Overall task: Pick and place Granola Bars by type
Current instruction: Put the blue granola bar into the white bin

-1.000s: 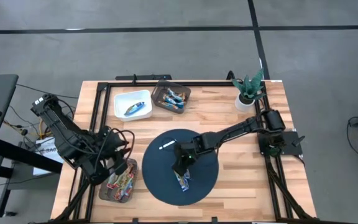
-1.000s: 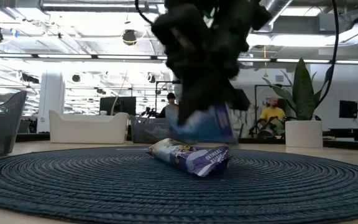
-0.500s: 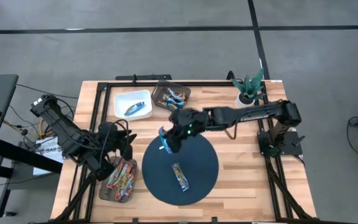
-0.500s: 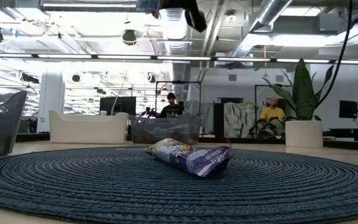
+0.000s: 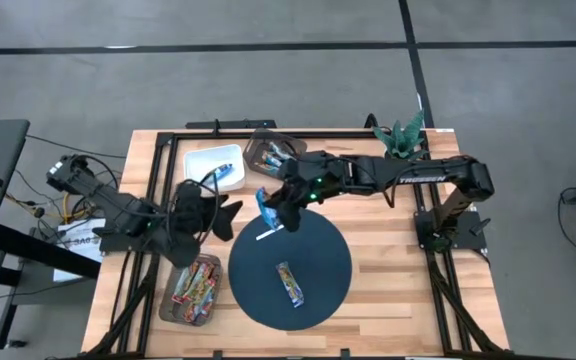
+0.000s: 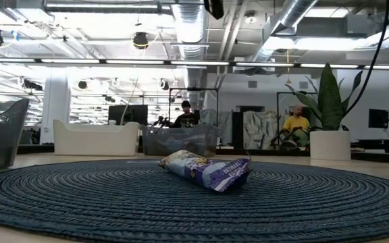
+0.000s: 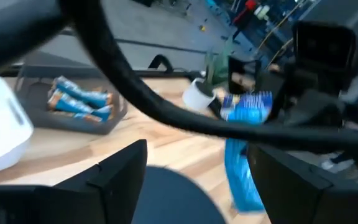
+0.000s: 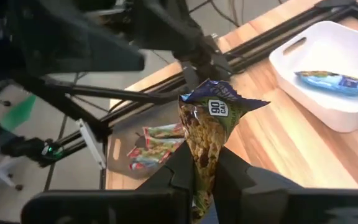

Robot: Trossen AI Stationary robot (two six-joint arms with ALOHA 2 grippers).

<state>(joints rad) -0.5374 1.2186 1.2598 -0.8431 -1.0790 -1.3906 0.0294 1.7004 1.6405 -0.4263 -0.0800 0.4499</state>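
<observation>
My right gripper (image 5: 273,203) hangs above the mat's far left rim, shut on a blue granola bar (image 5: 263,207). This blue-wrapped bar (image 7: 243,155) also shows in the left wrist view. My left gripper (image 5: 220,212) stands open just left of it, its fingers (image 7: 120,174) apart with nothing between them. Another granola bar (image 5: 289,283) in a purple-white wrapper (image 6: 204,170) lies flat on the dark round mat (image 5: 318,250). A thin white strip (image 5: 265,235) lies on the mat's far left part. My right gripper pinches one end of the blue bar (image 8: 202,163) between its two fingers (image 8: 235,180). The rest of the bar juts out past the fingertips to its crimped end (image 8: 219,96), toward the left arm. The bar is lifted clear of mat and table.
A white bin (image 5: 196,160) with a blue bar (image 8: 334,83) and a dark bin (image 5: 275,153) with several bars stand at the far edge. A grey bin (image 5: 193,288) of red-orange bars sits near left. A potted plant (image 5: 400,135) stands far right.
My right gripper has lifted the blue bar off the mat and carried it up and toward the far left, near my left gripper. My left gripper has risen from the near-left bin and moved toward the far edge and right. The purple-white bar stays on the mat.
</observation>
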